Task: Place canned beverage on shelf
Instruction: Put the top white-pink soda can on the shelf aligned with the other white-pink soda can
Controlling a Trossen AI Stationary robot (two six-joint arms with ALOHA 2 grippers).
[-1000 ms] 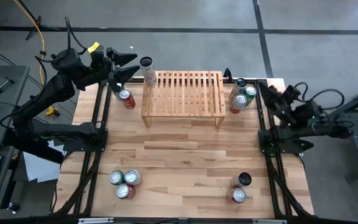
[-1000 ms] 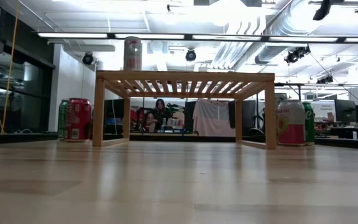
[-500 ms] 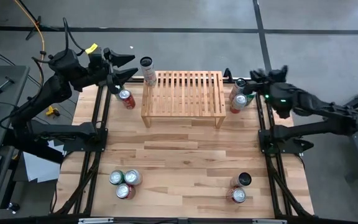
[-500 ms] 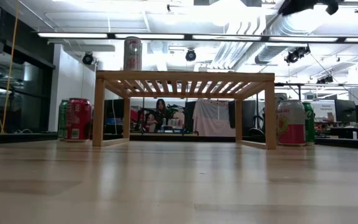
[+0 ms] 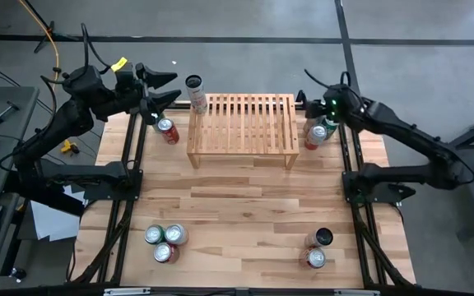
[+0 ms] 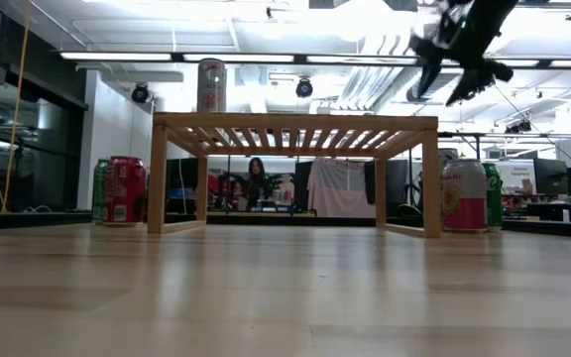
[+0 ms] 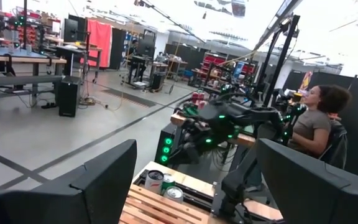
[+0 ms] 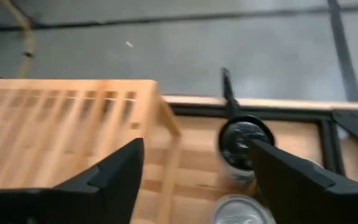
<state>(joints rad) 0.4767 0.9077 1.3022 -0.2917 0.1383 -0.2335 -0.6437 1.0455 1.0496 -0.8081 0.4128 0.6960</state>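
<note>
One can point(image 5: 194, 91) is already seen upright on the back left corner of the shelf point(image 5: 242, 125), a low slatted wooden rack at the far middle of the table point(image 5: 245, 214). Three more cans point(image 5: 320, 126) are clustered on the table just beside the shelf's right end. The right gripper point(image 5: 319, 104) is held above that cluster, its fingers point(image 8: 114, 174) spread apart and empty, with a black-topped can point(image 8: 242, 145) framed between them in the wrist view. For a clean pick, the fingers are best lowered around one can only, clear of its neighbours and the shelf leg, then closed around its middle. The right arm is stretched forward from the table's right edge. The left gripper point(image 5: 164, 87) is parked raised near the shelf's left end, fingers spread and empty
</note>
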